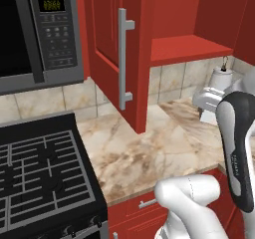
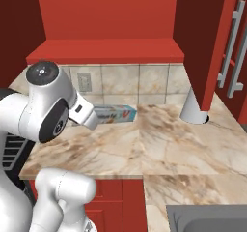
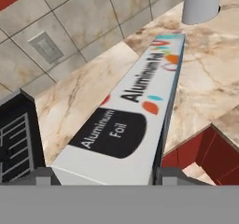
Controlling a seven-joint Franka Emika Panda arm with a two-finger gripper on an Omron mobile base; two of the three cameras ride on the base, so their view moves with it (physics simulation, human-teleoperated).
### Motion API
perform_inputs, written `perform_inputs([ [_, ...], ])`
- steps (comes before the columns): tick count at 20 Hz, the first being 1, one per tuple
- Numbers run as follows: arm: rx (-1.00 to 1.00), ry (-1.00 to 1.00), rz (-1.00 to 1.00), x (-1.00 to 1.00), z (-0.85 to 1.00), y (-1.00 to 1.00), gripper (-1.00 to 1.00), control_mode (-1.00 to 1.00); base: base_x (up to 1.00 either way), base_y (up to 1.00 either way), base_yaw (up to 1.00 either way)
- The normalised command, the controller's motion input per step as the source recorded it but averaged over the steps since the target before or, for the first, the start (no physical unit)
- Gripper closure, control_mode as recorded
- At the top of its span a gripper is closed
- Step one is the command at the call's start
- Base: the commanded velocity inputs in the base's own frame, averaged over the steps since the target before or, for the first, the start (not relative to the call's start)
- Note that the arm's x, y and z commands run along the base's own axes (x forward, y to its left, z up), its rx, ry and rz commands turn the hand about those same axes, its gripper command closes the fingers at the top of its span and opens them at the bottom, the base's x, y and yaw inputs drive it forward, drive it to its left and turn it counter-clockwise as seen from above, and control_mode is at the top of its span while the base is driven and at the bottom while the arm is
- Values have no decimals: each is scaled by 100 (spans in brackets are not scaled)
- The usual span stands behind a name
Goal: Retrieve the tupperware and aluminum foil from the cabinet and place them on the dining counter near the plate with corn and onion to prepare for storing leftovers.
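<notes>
The fingers [image 3: 100, 175] stand on both sides of the near end of the aluminum foil [image 3: 135, 106] box and grip it across its narrow width, so the long box points away from the hand. In the right base view the aluminum foil hangs just above the marbled worktop [image 2: 173, 144], near its back edge. To its right stands a paper towel roll [image 2: 195, 111]. Above, the cabinet [image 2: 106, 50] shelf is bare, its door [image 1: 117, 54] open.

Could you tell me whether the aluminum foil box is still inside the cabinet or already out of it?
Out. The aluminum foil sits between the gripper fingertips above the marbled counter, below the cabinet shelf.
</notes>
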Motion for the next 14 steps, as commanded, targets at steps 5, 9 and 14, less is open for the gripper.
perform_inputs([
  [5, 0, 0, 10, -2, 0, 8, 100, -100, 0, 0, 0],
  [9, 0, 5, 0, 0, 2, 3, 100, -100, 0, 0, 0],
  [14, 0, 4, 0, -5, 1, 6, 100, 100, -35, 21, 0],
])
